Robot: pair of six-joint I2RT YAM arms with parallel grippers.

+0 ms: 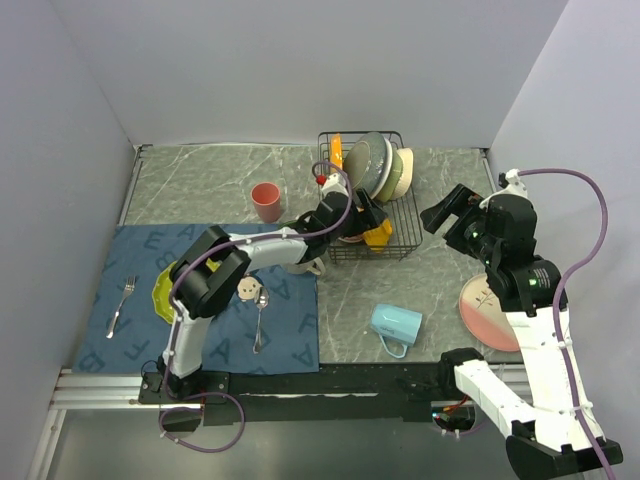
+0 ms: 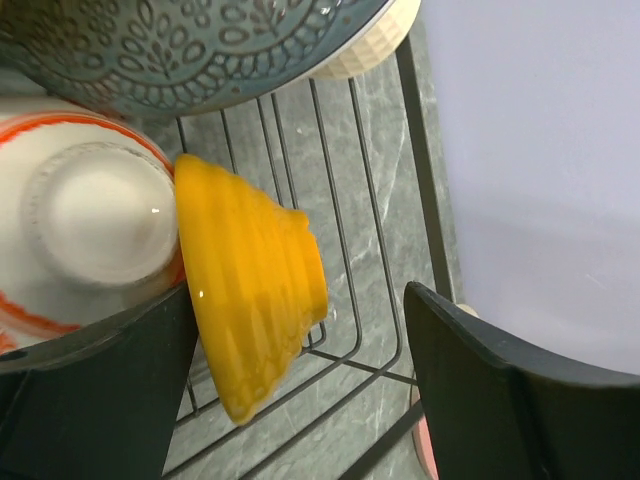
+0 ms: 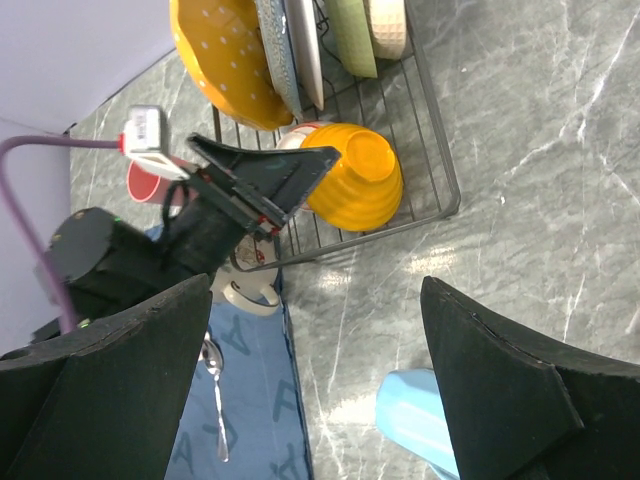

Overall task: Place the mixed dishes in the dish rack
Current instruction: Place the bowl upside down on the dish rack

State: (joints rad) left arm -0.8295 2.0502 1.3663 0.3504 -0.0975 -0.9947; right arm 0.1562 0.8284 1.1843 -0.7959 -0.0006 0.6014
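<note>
Dish rack (image 1: 405,215): black wire, stands at the far middle of the desk (image 1: 350,295), to the right of the blue cloth mat (image 1: 150,255). On edge in its far slots are an orange dotted plate (image 3: 225,60), a grey patterned plate (image 2: 200,50), a pale green dish (image 3: 350,35) and a cream ribbed bowl (image 3: 385,25). At the rack's near end an orange ribbed bowl (image 2: 255,300) lies tipped on its side on the wires, touching a white bowl with orange-red bands (image 2: 90,230) whose foot faces the wrist camera. Left tool (image 2: 300,295): inside the near end of the rack, fingers spread wide to either side of the orange ribbed bowl. One finger (image 2: 110,400) sits close against the bowl's rim, contact cannot be told; the other stands apart from it; nothing is pinched. Right tool (image 3: 315,290): spread wide, holds nothing, hangs over the desk just right of the rack. Outside the rack: pink cup (image 1: 266,201) upright to its left, light-blue mug (image 1: 395,325) on its side toward the front, pink plate (image 1: 487,310) partly under the right arm, lime-green plate (image 1: 165,293) on the mat, partly hidden by the left arm. Fork (image 1: 121,305) and spoon (image 1: 260,318) lie on the mat. Writing: the mat carries large dark capital letters; A reads clearly in several places, the rest too faint to be sure.
</note>
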